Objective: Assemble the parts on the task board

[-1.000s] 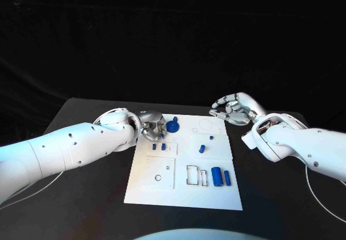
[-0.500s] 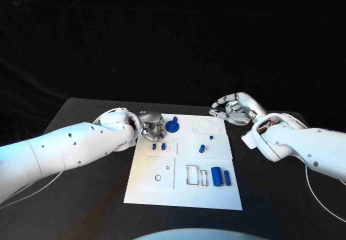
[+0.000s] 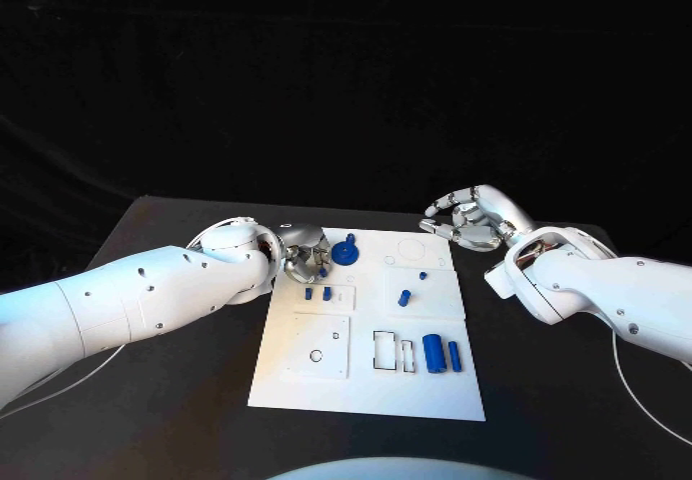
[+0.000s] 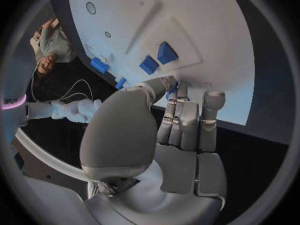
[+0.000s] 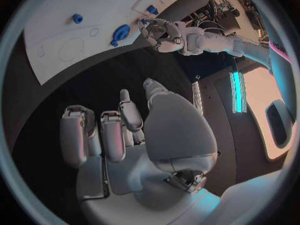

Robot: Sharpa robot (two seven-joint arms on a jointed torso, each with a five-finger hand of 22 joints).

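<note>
The white task board lies in the middle of the black table. A round blue part with a knob sits near its far left corner. My left hand hovers just left of that part with its fingers curled together and a small blue piece between the fingertips. A sliver of the piece shows at its fingertips, and I cannot tell whether they touch it. My right hand hangs off the board's far right corner with its fingers curled in, holding nothing.
Two short blue pegs stand near my left hand. A small blue piece sits mid-board. Two blue cylinders lie at the right beside rectangular slots. Bare black table surrounds the board.
</note>
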